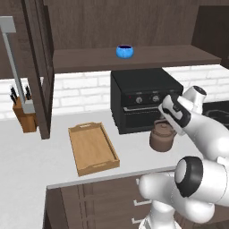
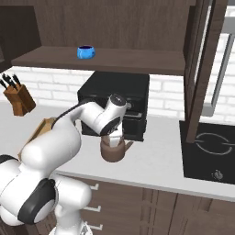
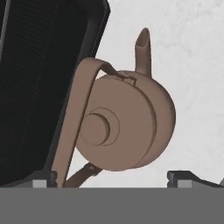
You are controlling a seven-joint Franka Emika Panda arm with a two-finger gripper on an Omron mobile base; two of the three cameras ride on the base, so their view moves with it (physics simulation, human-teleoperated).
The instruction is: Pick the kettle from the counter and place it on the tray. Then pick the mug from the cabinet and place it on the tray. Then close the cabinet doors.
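The kettle (image 1: pixel 161 137) is seen standing on the counter (image 1: pixel 27 156), just in front of a black oven (image 1: pixel 145 99) and well apart from the tray (image 1: pixel 92 148), which lies flat on the counter to the kettle's left in the left base view. The gripper (image 3: pixel 112 178) is held directly above the kettle with its jaws spread wide, one tip on each side of the kettle body; nothing is gripped. In the hand view the arched handle (image 3: pixel 78 118) is seen leaning toward the oven front, with the lid knob (image 3: pixel 94 129) in the middle and the spout (image 3: pixel 143 50) pointing away over bare counter. The oven front stands close beside the handle. The mug (image 1: pixel 125 51) sits on the cabinet shelf (image 1: pixel 134 58) above the oven. An open cabinet door (image 1: pixel 38 67) hangs down at the left, partly hiding a knife block (image 1: pixel 24 114) by the brick wall. A cooktop (image 2: pixel 211 151) is set into the counter to the right.
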